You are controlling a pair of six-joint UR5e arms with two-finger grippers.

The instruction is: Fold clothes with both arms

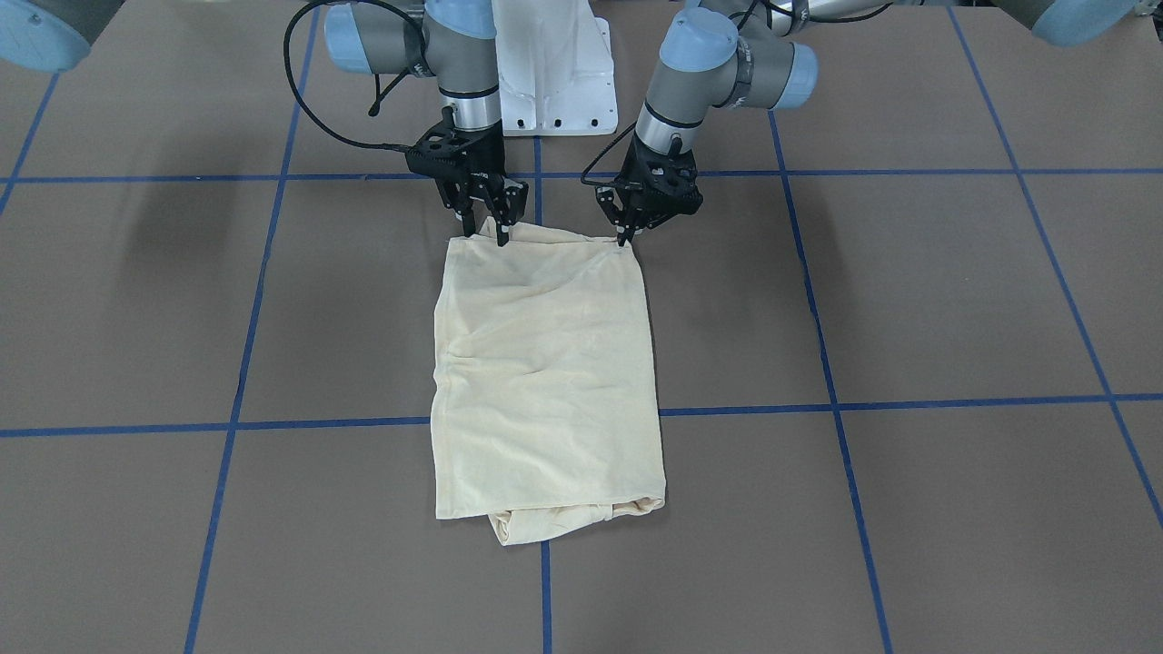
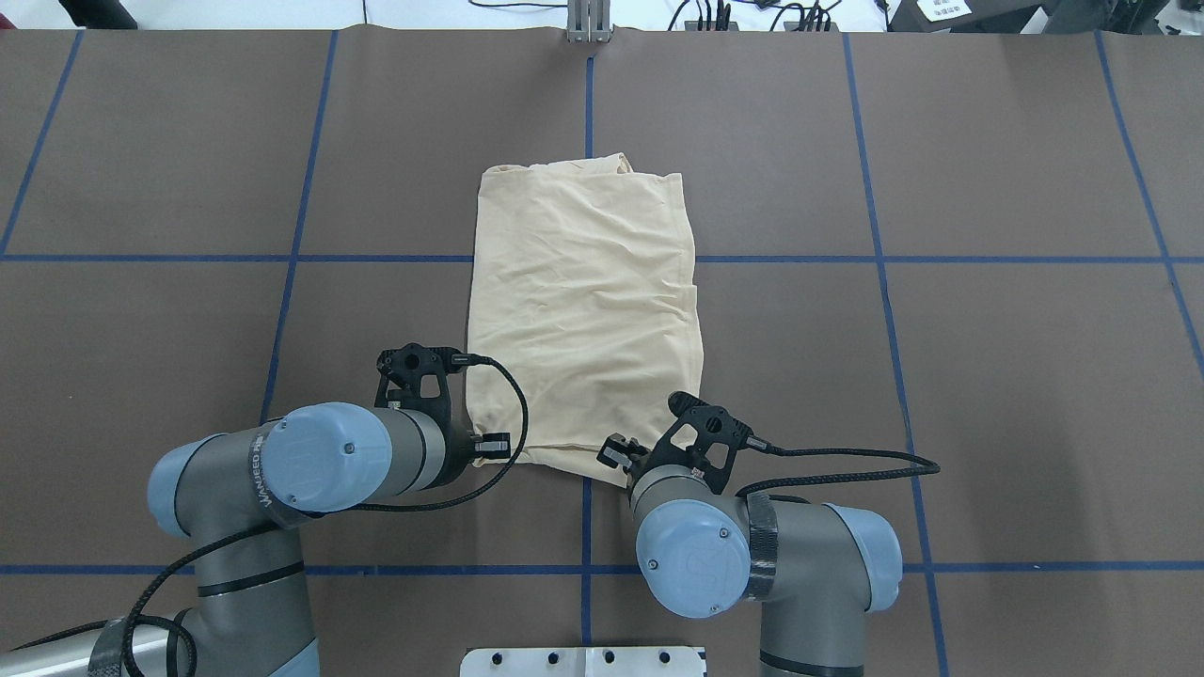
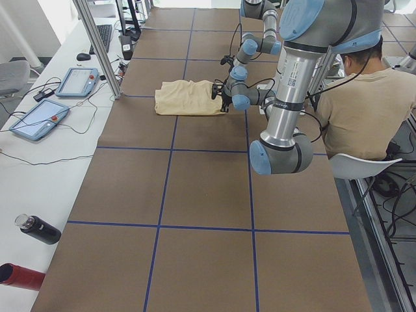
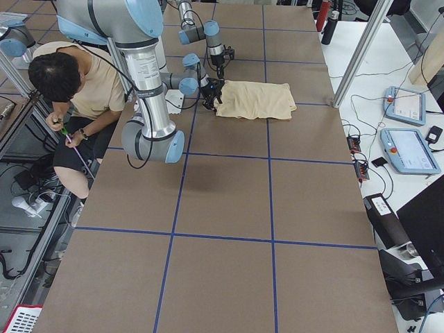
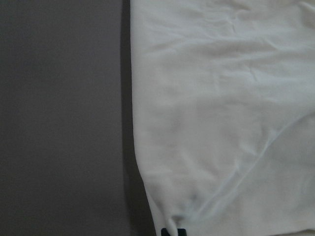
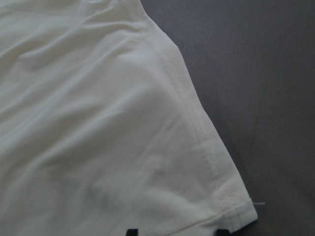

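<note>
Shirt [image 1: 545, 363], pale cream-yellow, lies flat on the brown worktop [image 1: 909, 291], folded to a rough rectangle with its long side running from the robot's edge toward the operators' edge. It sits about midway along the worktop, over the central blue tape line [image 1: 546, 590], and one cross line passes under it. The print and the neck label do not show. The surface is creased. At the end toward the operators' edge a bunched lower layer sticks out from under the top layer. Both arms reach down to the two corners of the short end nearest the white pedestal base [image 1: 554, 82]. Left gripper [image 1: 624, 242]: fingers drawn together to a point, pinching the corner on the robot's left; in the left wrist view the cloth puckers toward the dark fingertips [image 5: 166, 232] at the bottom of the frame. Right gripper [image 1: 485, 234]: fingers stand apart, straddling the hem at the other corner, where the cloth humps up slightly between them; the right wrist view shows the stitched hem and two dark fingertips [image 6: 130, 231], spread apart. Seated person [image 3: 364, 110] shows beside the robot in the side views.
</note>
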